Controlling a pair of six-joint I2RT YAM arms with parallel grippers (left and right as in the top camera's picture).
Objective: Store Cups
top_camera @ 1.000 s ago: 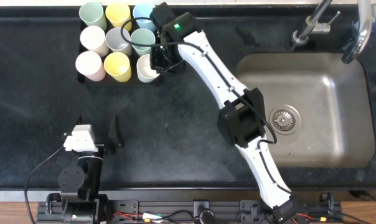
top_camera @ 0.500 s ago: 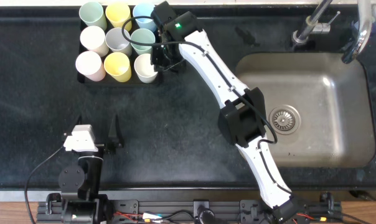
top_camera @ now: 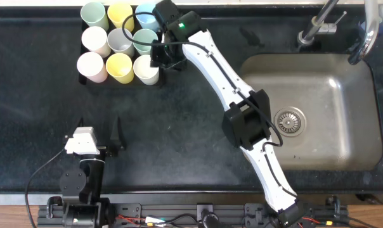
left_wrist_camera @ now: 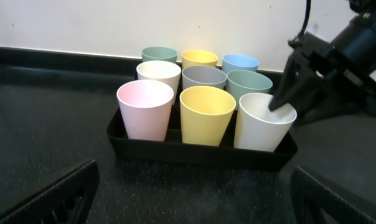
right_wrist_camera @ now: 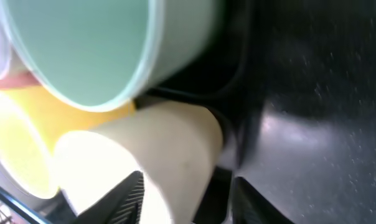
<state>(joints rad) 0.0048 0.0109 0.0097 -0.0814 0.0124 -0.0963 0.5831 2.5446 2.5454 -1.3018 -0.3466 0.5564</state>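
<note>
Nine cups point(left_wrist_camera: 205, 115) are counted in one black tray point(left_wrist_camera: 175, 153), set in three rows of three; two are yellow, two white and two green; one pink cup point(left_wrist_camera: 145, 109), one grey cup point(left_wrist_camera: 203, 78) and one blue cup point(left_wrist_camera: 240, 62) are seen; one sink point(top_camera: 334, 82) is counted.
</note>
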